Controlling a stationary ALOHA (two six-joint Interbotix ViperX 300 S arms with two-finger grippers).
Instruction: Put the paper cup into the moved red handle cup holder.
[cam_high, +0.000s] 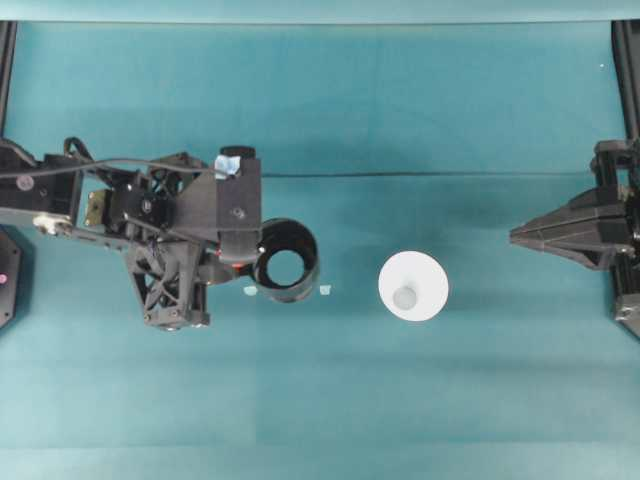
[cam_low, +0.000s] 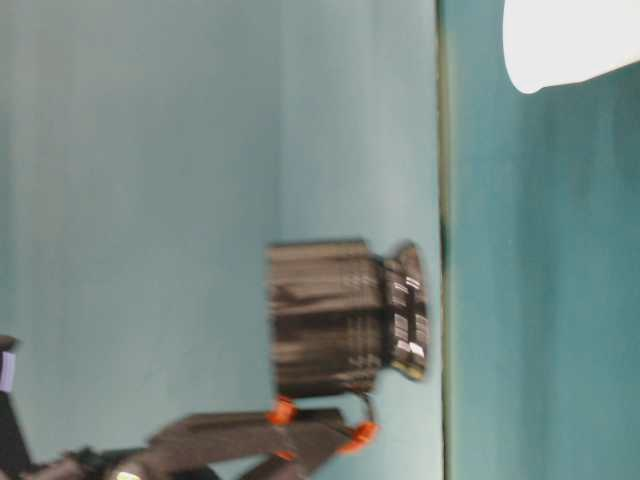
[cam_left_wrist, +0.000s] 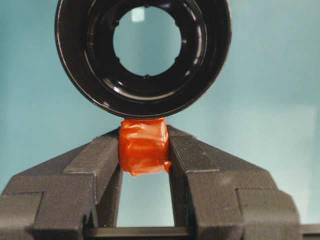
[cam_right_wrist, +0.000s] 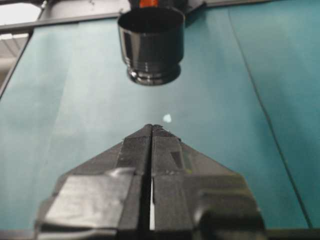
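The left end effector (cam_left_wrist: 144, 150) is closed on the red handle (cam_left_wrist: 144, 146) of the holder (cam_high: 286, 262). The left wrist view shows 1 finger (cam_left_wrist: 95, 165) pressed on each side of the red stub. The holder is a shiny black round cup with a hole through its bottom, and the teal counter (cam_high: 330, 400) shows through that hole.

In the table-level view the holder (cam_low: 340, 318) sits apart from the counter top, with a gap under it, so it is up in the air. The right wrist view shows the same thing: the holder (cam_right_wrist: 151, 46) hangs above the counter with its open top up.

From overhead the holder is left of the middle of the counter. The cup (cam_high: 413, 286) is white and stands on the counter to the right of the holder, apart from it. Nothing touches the cup. A corner of the cup (cam_low: 565, 40) also shows in the table-level view.

2 tiny pale scraps (cam_high: 324, 290) lie on the counter, 1 on each side of the holder.

The right end effector (cam_high: 522, 236) is at the far right of the counter, well apart from the cup. Its 2 fingers are pressed together with nothing between them, as the right wrist view (cam_right_wrist: 152, 129) shows.
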